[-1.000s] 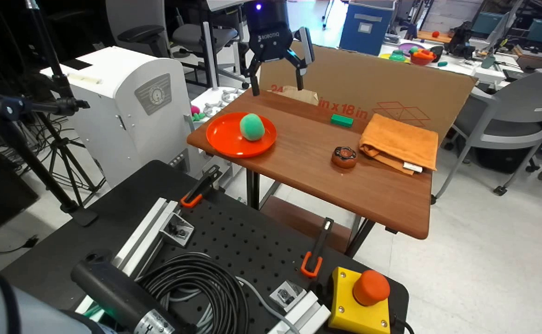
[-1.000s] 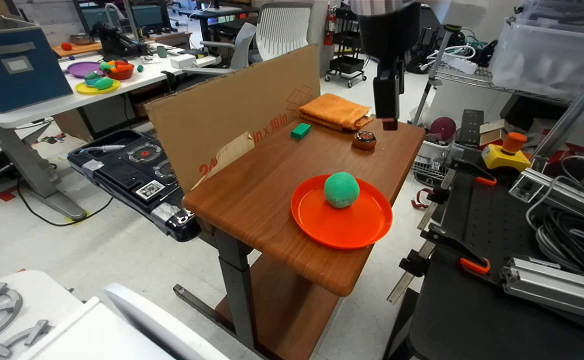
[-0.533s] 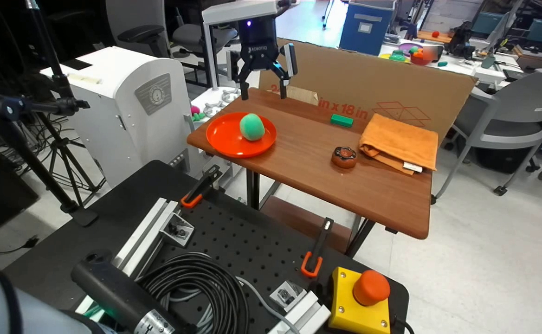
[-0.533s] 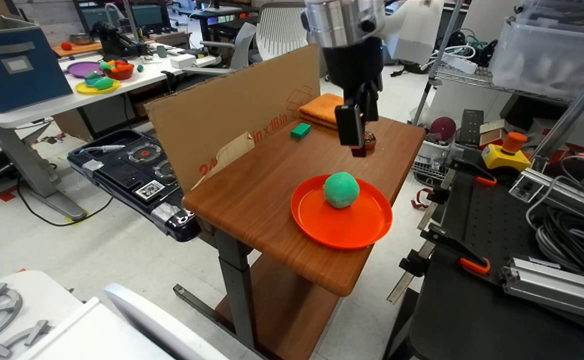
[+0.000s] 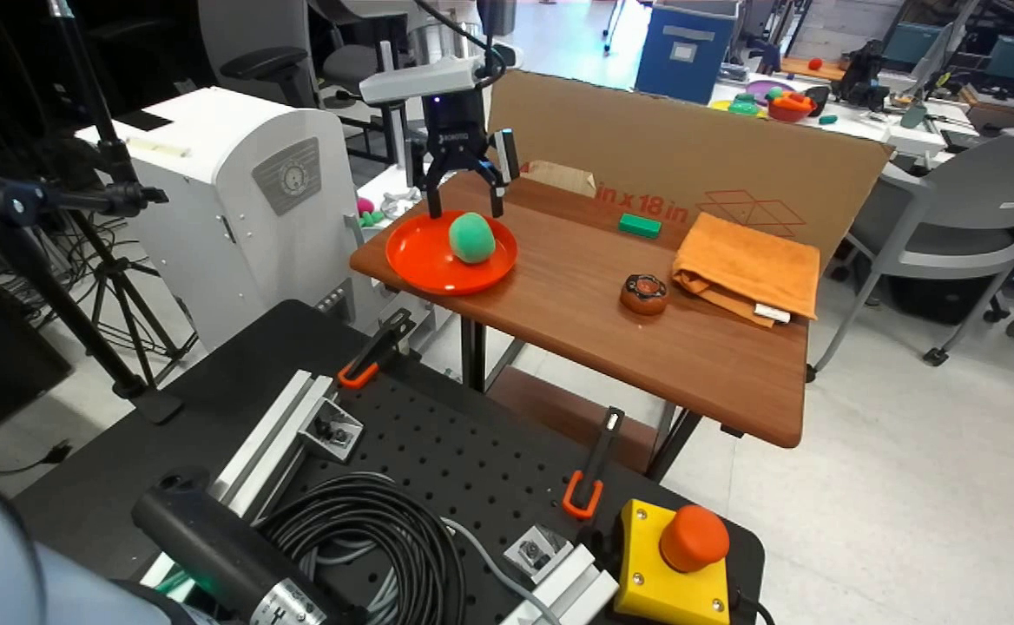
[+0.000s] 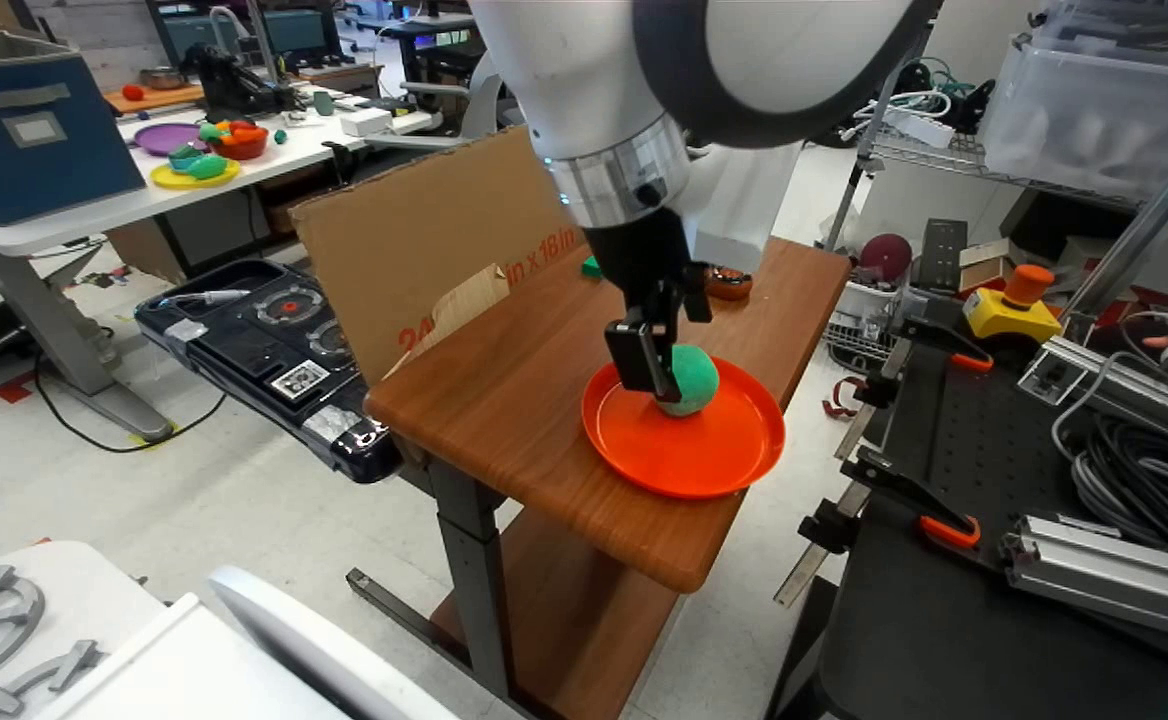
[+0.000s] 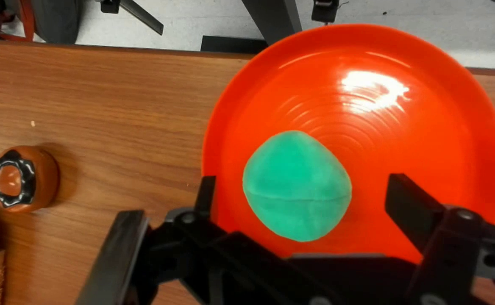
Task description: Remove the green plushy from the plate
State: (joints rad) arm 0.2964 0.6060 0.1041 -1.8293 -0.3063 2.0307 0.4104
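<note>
The end effector [image 5: 465, 211], jaws apart, hangs near the plate [image 5: 420, 265]; on the plate rests the green plushy [image 7: 297, 186]. Best would be descending astride the plushy, tips clear of the plate's floor, squeezing gently, then lifting above the rim.

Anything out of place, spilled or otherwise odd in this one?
One thing: the plate sits at the edge of the table, and in the wrist view its rim shows beyond that edge, so it seems to overhang slightly. The green plushy rests on the plate; I see no spill.
</note>
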